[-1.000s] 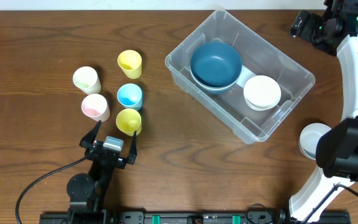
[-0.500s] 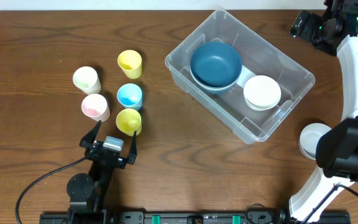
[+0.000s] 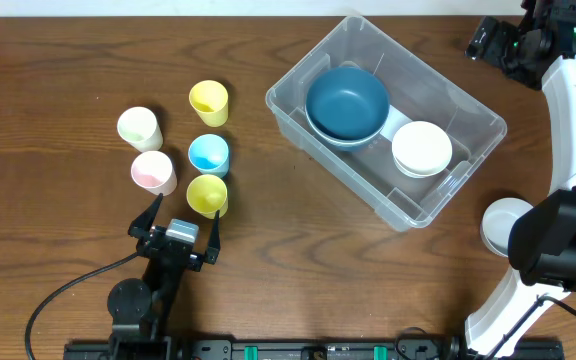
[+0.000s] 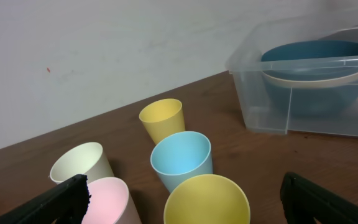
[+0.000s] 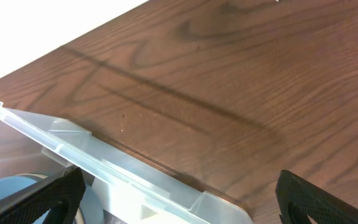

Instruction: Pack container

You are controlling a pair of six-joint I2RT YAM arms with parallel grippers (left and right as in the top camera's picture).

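The container (image 3: pixel 465 108) is a large clear bin at the centre right; it also shows in the left wrist view (image 4: pixel 253 93) and the right wrist view (image 5: pixel 104 163). Inside it a dark blue bowl (image 3: pixel 346 102) sits stacked on a pale bowl, beside a white bowl (image 3: pixel 422 148). My left gripper (image 3: pixel 180 222) is open and empty, just in front of a yellow-green cup (image 3: pixel 207 194), which sits between its fingers in the left wrist view (image 4: pixel 184 186). My right gripper (image 3: pixel 490 40) is open and empty, raised beyond the container's far right corner (image 5: pixel 179 186).
Loose cups stand at the left: cream (image 3: pixel 138 127), yellow (image 3: pixel 208 102), pink (image 3: pixel 152 171) and light blue (image 3: pixel 208 153). Another white bowl (image 3: pixel 501 220) sits on the table at the right, beside the right arm's base.
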